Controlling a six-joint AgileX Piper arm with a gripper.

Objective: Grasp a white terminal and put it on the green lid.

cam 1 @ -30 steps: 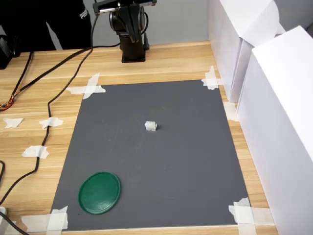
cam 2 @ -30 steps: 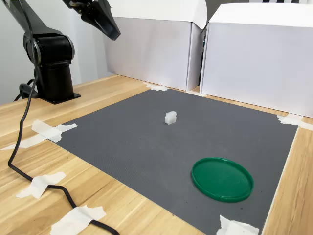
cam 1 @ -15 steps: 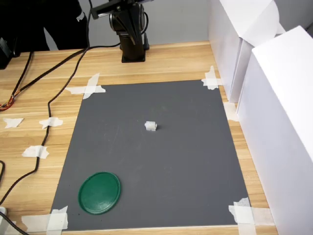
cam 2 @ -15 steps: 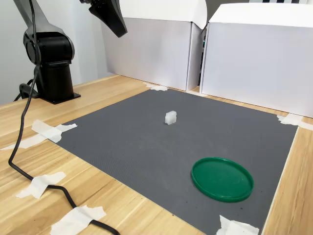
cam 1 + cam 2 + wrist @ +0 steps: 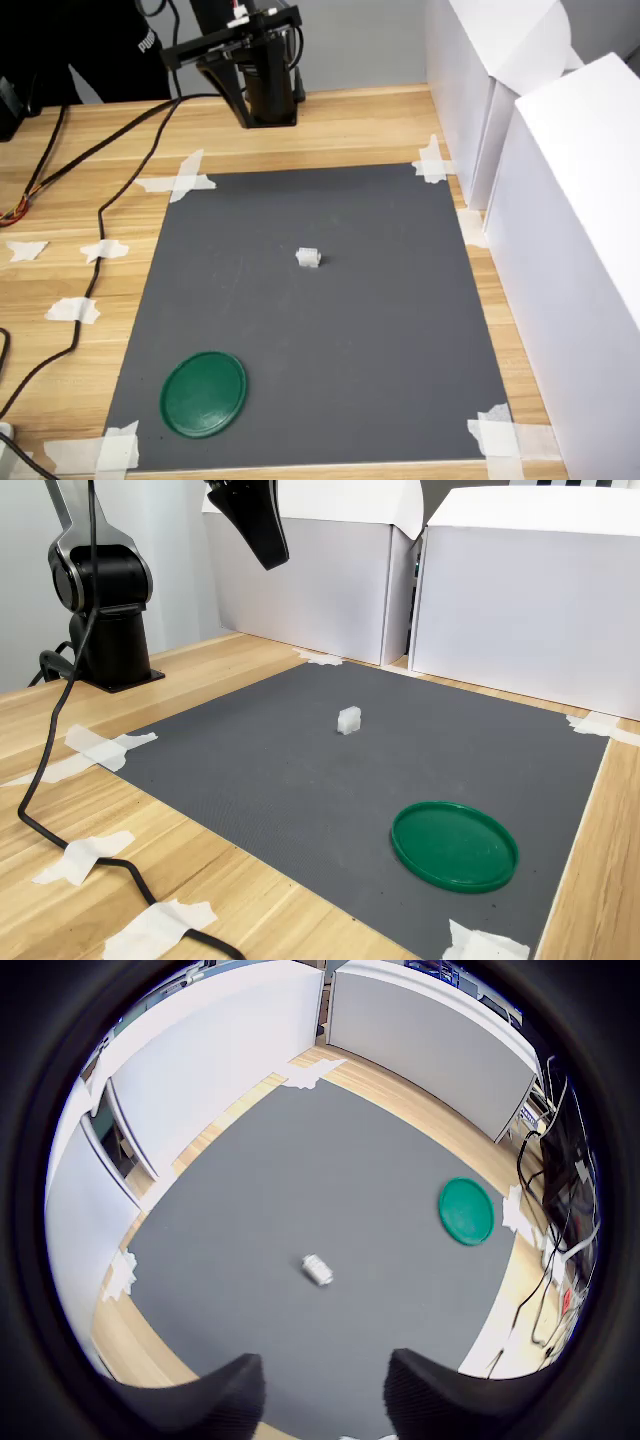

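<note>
The white terminal (image 5: 308,258) (image 5: 348,720) (image 5: 317,1270) is a tiny blocky piece lying alone near the middle of the grey mat (image 5: 350,350). The green lid (image 5: 203,393) (image 5: 455,845) (image 5: 466,1211) lies flat near one mat corner, well apart from the terminal. My gripper (image 5: 270,555) (image 5: 236,105) hangs high in the air over the mat edge nearest the arm base, far from both. In the wrist view the gripper (image 5: 322,1400) is open, with bare mat showing between its two dark fingers (image 5: 220,1400).
Tall white boxes (image 5: 570,250) (image 5: 530,610) wall off one side of the mat. The black arm base (image 5: 110,630) stands on the wooden table (image 5: 90,270). Black cables (image 5: 110,200) and white tape pieces (image 5: 180,180) lie beside the mat. A person in dark clothing (image 5: 80,40) stands behind.
The gripper has swung out from above the arm base toward the mat, rightward in the second exterior view. The terminal and the lid have not moved.
</note>
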